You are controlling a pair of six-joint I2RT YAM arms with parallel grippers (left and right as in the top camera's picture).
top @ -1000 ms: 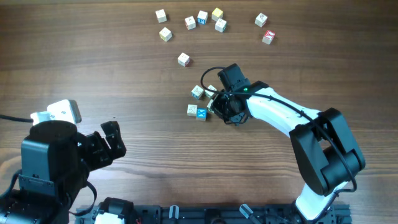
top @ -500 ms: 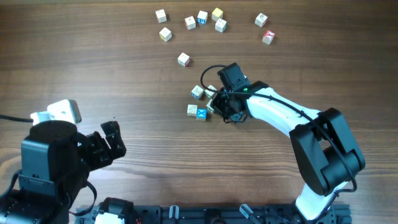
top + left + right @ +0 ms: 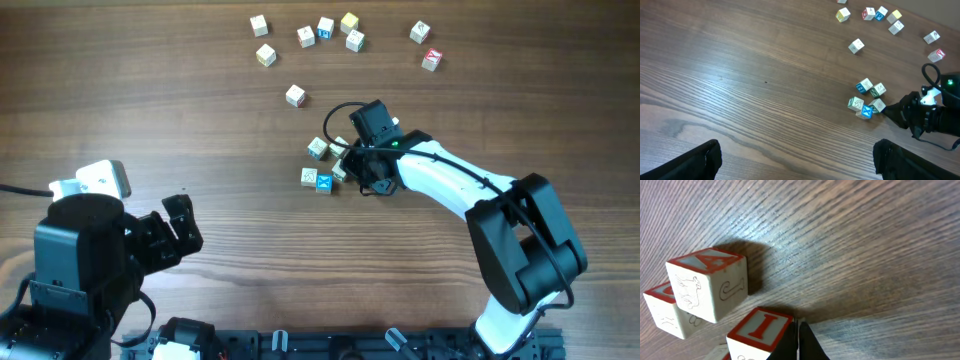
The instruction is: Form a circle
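Observation:
The circle is a small cluster of pale wooden letter cubes (image 3: 318,148) at mid-table, one showing a blue face (image 3: 324,183); the left wrist view shows it too (image 3: 855,103). My right gripper (image 3: 349,171) is shut and empty, low on the table at the cluster's right side. In the right wrist view its tips (image 3: 799,339) touch the side of a cube marked "I" (image 3: 760,328), with an "A" cube (image 3: 707,282) just beyond. My left gripper (image 3: 797,167) hangs open and empty near the front left, far from the cubes.
Several loose letter cubes lie scattered along the far edge (image 3: 306,37), including a red-faced one (image 3: 431,59) at the right. One single cube (image 3: 295,95) sits between them and the cluster. A black cable loops over the right wrist (image 3: 335,115).
My right gripper has edged slightly up and left against the cluster's right side. The cubes have barely shifted. The left arm has stayed still.

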